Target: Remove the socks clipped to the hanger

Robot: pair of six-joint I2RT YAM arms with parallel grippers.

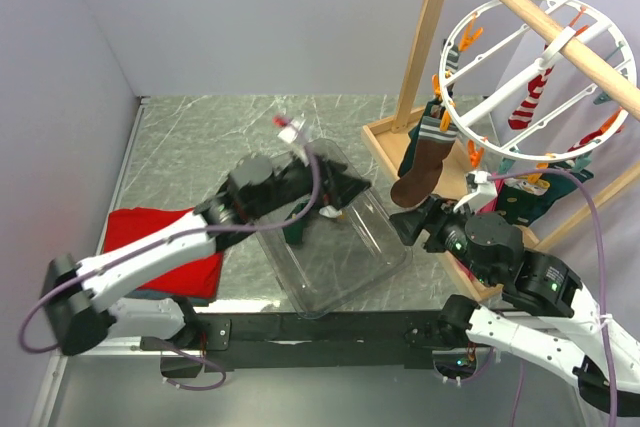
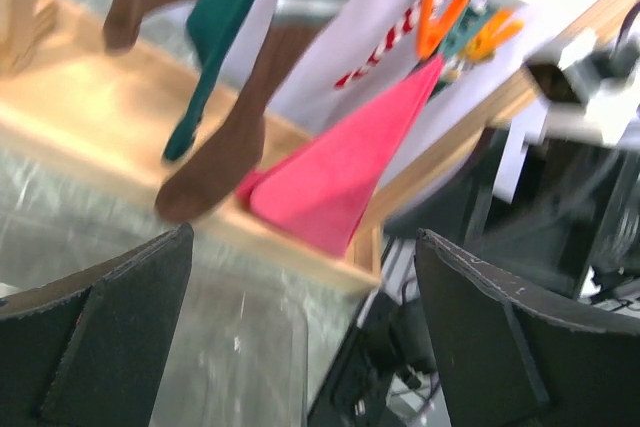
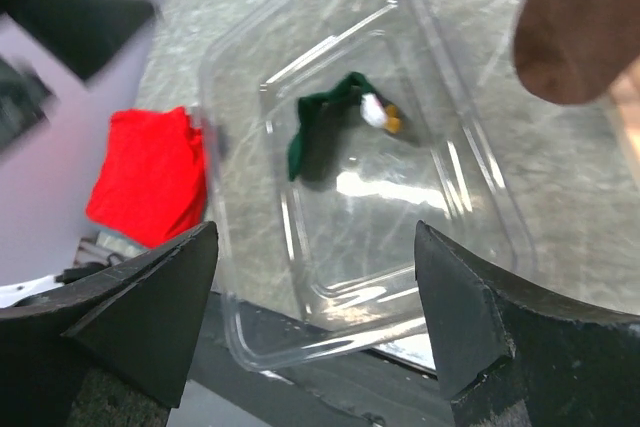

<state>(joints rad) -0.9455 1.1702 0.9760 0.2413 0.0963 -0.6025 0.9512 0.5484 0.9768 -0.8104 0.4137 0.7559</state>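
Clear plastic tray (image 1: 345, 292) lies at frame centre on the bench (image 1: 200, 137), one dark green sock (image 3: 318, 135) inside. The left hand (image 1: 338, 189) hangs over its upper rim, fingers wide apart, empty. The right hand (image 1: 405, 224), equally spread and empty, sits at the tray's right edge, just beneath the brown-toed sock (image 1: 420, 162) clipped to the white hanger (image 1: 510, 87) in the upper right. A strip of bench separates the tray from the wooden base (image 1: 382, 139).

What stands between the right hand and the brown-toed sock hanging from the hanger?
Nothing visible does. The open right hand is close beneath the brown-toed sock, and no object shows between them.
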